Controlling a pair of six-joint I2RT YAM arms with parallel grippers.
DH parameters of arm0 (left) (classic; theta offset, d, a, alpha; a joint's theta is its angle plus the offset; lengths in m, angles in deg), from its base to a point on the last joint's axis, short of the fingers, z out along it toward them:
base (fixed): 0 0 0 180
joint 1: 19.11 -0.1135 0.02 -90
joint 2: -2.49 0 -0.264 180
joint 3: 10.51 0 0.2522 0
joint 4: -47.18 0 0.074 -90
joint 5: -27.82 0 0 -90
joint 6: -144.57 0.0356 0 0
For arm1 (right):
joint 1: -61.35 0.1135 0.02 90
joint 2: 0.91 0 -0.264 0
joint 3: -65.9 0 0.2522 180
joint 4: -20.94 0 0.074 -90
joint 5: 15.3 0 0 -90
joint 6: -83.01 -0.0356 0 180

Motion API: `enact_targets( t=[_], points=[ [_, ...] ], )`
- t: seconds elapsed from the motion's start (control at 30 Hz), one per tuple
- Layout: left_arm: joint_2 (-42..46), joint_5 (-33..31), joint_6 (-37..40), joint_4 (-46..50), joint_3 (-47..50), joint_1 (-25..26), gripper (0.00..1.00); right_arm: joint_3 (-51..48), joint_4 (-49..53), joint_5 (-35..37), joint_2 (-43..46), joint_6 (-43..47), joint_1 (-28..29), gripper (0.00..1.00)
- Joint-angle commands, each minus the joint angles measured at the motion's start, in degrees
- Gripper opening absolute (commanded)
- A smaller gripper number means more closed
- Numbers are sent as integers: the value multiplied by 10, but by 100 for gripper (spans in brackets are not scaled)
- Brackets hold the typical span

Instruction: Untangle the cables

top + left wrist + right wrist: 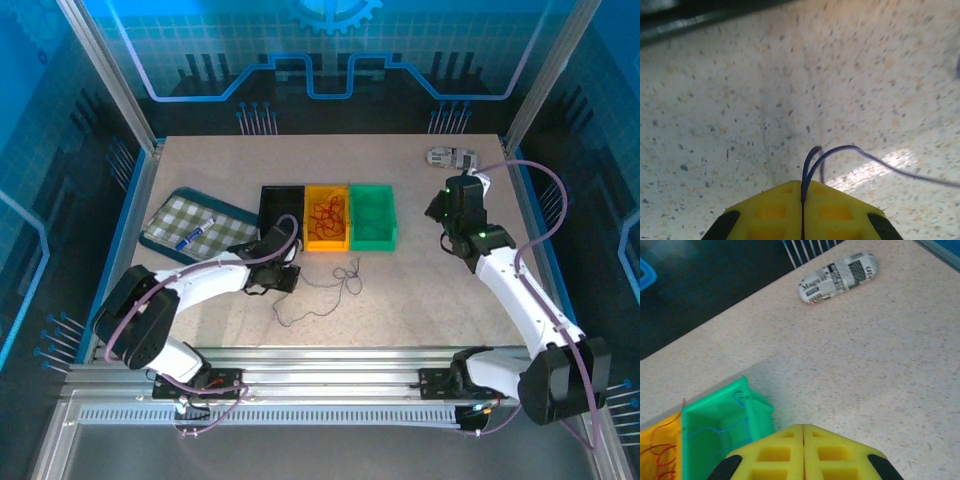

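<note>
**Left claw** (803, 195): closed, its yellow fingers pinching a loop of the dark cable (845, 146). The loop stands up just ahead of the fingertips. One strand trails off to the right across the speckled tabletop (420, 290). In the top view this claw sits low, just in front of the black bin (280, 205), and the rest of the dark cable lies in loose curls on the tabletop to its right.

**Right claw** (803, 432): closed, fingers together with nothing between them. It is held above bare tabletop to the right of the green bin (757, 415).

**Other cables:** the red cables (327, 212) lie bunched in the orange bin (327, 246), the middle of the three. A thin blue cable (715, 432) lies in the green bin.

**Other items:** a newsprint-wrapped object (837, 276) lies near the far right edge of the tabletop.
</note>
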Motion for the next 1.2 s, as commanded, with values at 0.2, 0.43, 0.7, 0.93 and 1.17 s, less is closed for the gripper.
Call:
enact_targets(
  t=[0.2,0.43,0.7,0.93,1.17],
  points=[
    [13,36,7,-8,-16,-1,0,-45,-67,-251,-66,91,77,29],
    [16,-7,-17,-23,-25,-3,0,13,32,-385,-201,232,219,50],
    [46,44,-2,-55,-9,-8,0,73,60,-381,-275,304,295,56],
    [73,92,12,-53,-3,-11,0,111,73,-411,-323,347,295,58],
    [93,90,20,-46,1,-14,0,125,68,-432,-356,353,294,43]
  ],
)
